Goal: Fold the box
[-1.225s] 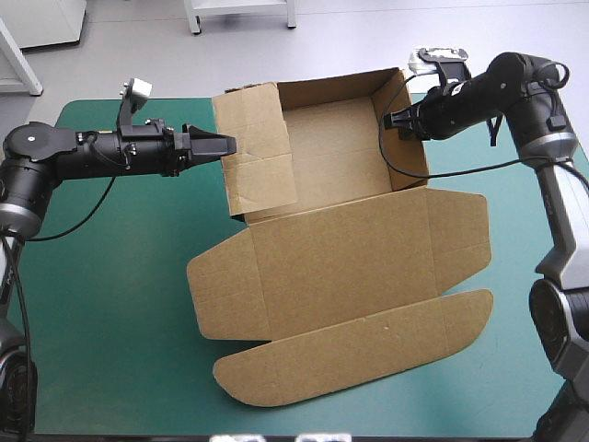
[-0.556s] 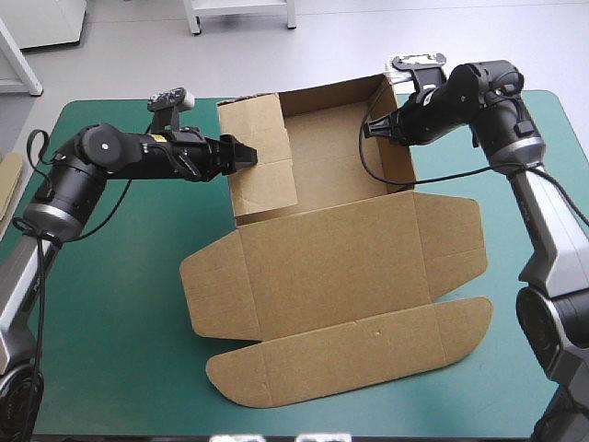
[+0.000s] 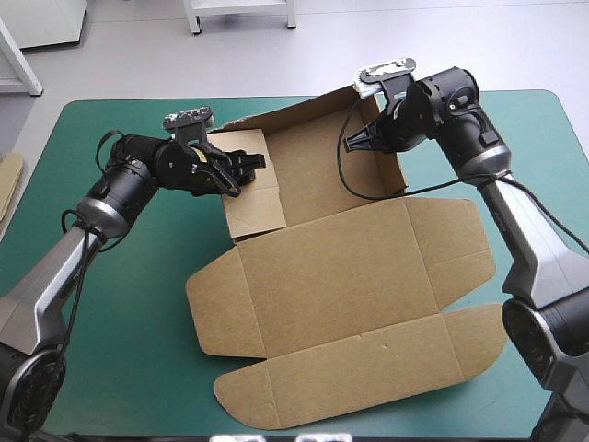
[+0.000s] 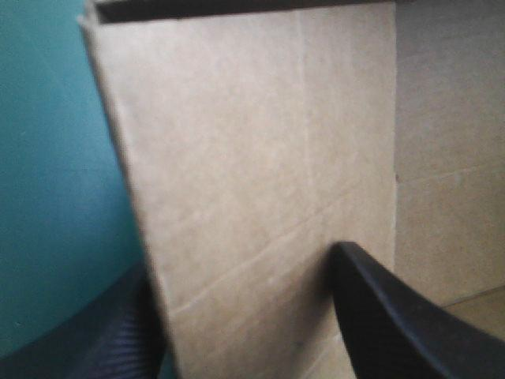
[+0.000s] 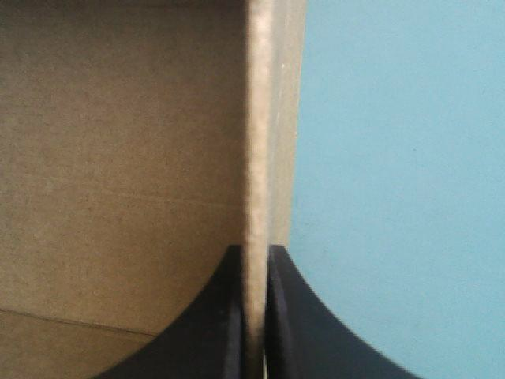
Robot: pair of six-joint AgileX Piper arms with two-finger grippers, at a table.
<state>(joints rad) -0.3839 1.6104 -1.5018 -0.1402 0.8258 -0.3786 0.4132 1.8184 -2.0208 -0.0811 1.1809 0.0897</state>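
The brown box (image 3: 340, 267) lies mid-table, its back walls raised and its lid panel flat toward the front. My left gripper (image 3: 247, 163) is at the left wall (image 3: 253, 198), near that wall's upper edge. In the left wrist view its fingers stand apart, one on each side of this wall (image 4: 252, 142), so the left gripper (image 4: 241, 260) is open. My right gripper (image 3: 352, 143) holds the right wall near its back corner. The right wrist view shows the right gripper (image 5: 254, 253) almost shut, with the wall's thin edge (image 5: 256, 118) pinched between its fingers.
More brown board (image 3: 7, 180) shows at the table's left edge. Bare teal-green cover (image 3: 120, 304) lies left of the box and along the front right. The lid's rounded flap (image 3: 368, 368) reaches close to the front edge.
Both grippers moved toward the table's middle and the box turned slightly. The left wall stayed folded inward, and the left gripper went from beside it to straddling it. The right gripper kept its hold.
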